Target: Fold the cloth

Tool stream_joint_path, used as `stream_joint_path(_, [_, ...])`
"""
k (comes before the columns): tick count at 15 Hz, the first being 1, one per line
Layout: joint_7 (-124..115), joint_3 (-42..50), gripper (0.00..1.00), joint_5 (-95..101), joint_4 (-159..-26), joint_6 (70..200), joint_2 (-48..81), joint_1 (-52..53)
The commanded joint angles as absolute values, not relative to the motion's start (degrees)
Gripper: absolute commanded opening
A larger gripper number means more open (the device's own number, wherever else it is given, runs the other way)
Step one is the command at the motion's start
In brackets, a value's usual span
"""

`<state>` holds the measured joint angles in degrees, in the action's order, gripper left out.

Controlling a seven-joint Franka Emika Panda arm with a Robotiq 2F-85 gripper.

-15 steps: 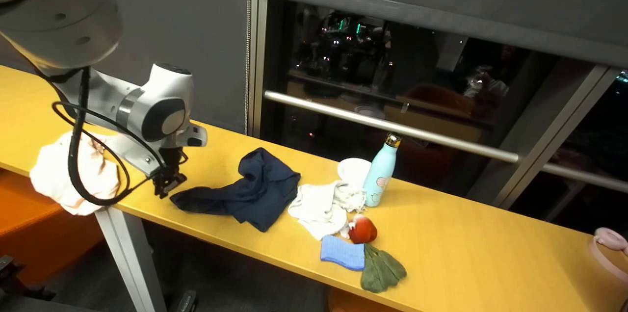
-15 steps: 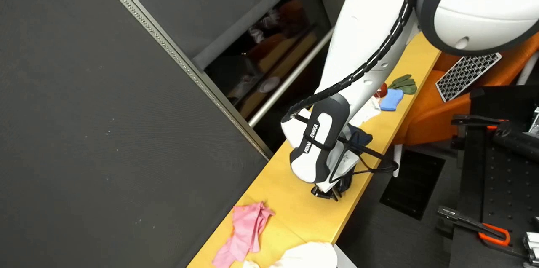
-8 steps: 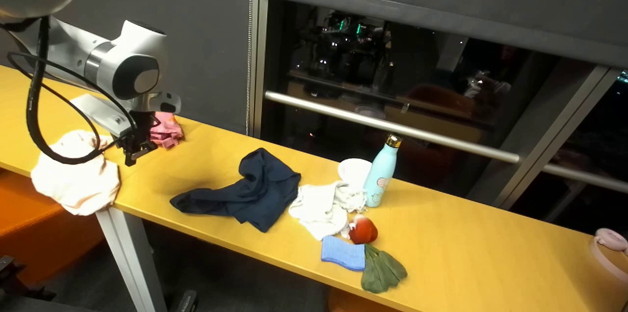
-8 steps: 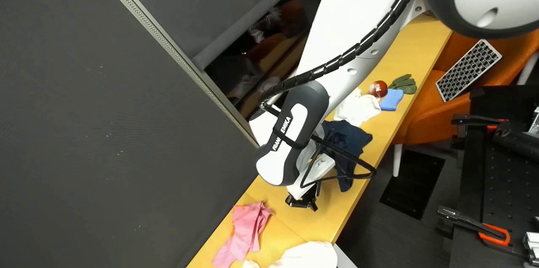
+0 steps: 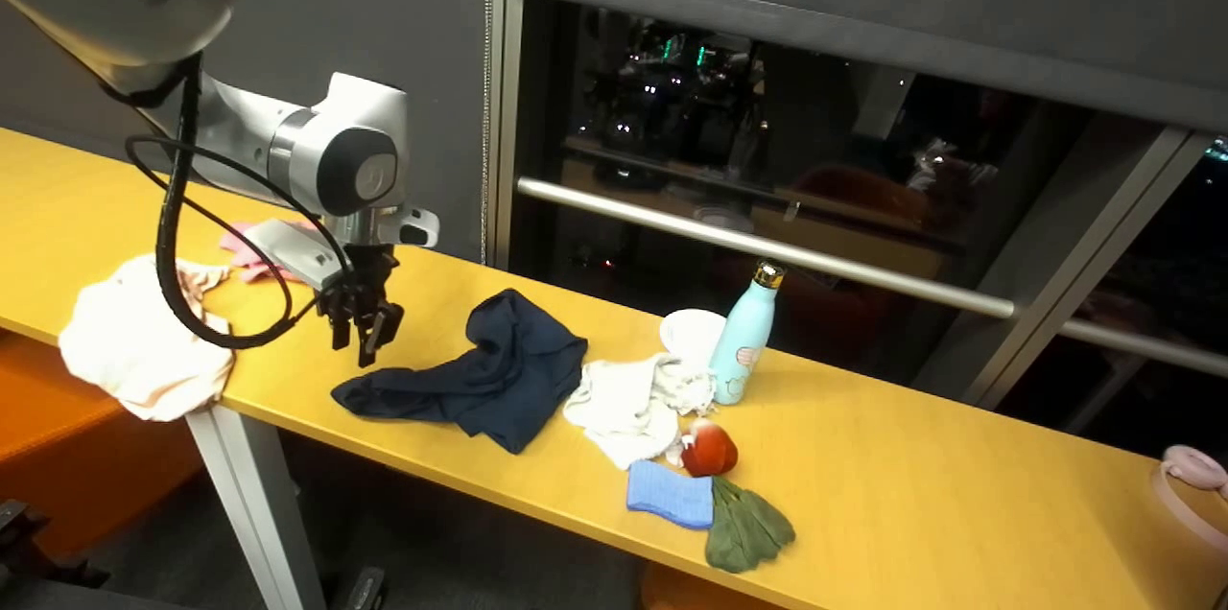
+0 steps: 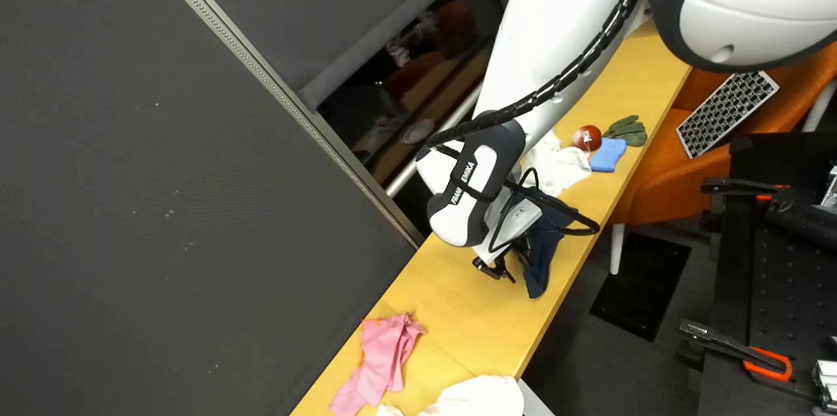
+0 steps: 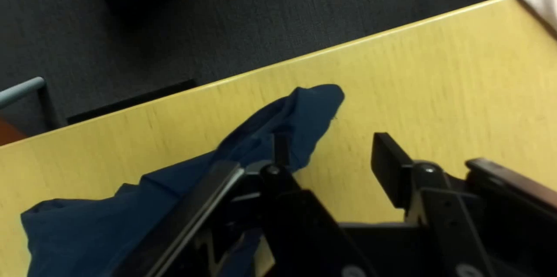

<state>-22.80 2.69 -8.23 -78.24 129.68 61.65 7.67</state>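
Closest to me, in the wrist view, is my gripper [image 7: 332, 155]. Its fingers [image 7: 389, 168] are spread apart and hold nothing; bare tabletop [image 7: 457, 81] shows in the gap. A moment ago it was off past the thin end of the dark blue cloth [image 5: 489, 385], over toward the pink cloth [image 6: 386, 357]. Now it has swung back and hangs just beside that thin end, on the side by the window [image 5: 748, 150]. The dark blue cloth has not budged and looks rumpled, so I don't think any fold is made yet. My guess is I'm lining up for a grab, and I need to shift a bit more and go down.

Next out is the thin end itself. It points away from the white cloth [image 5: 624, 404] and slants toward the tabletop edge across from the window. The long way of the dark blue cloth runs mostly along the tabletop. Farther on it gets wide and bunchy, and the wide end lies right by the white cloth. I can't tell if the two touch. Past them stands the bottle [image 5: 746, 341], likely too far off to bother me
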Motion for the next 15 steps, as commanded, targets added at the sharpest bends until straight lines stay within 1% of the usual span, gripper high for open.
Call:
stream_joint_path(1, [-25.42,3.53,0.85,-7.24,-74.94,126.64,65.0,8.29])
stream_joint_path(3, [-25.57,3.39,1.0,-7.24,-73.94,127.45,66.89,8.41])
stream_joint_path(8, [-26.82,4.42,1.0,-6.38,-69.56,126.99,71.51,8.56])
stream_joint_path(9, [-26.84,4.45,0.75,-6.1,-68.63,127.27,72.23,8.52])
stream_joint_path(10, [-26.9,4.63,0.74,-5.78,-67.72,127.29,72.99,8.54])
stream_joint_path(13, [-26.68,4.66,0.49,-5.16,-65.19,127.15,74.6,8.54])
stream_joint_path(15, [-26.7,4.41,0.35,-5.16,-64.22,127.33,75.11,8.74])
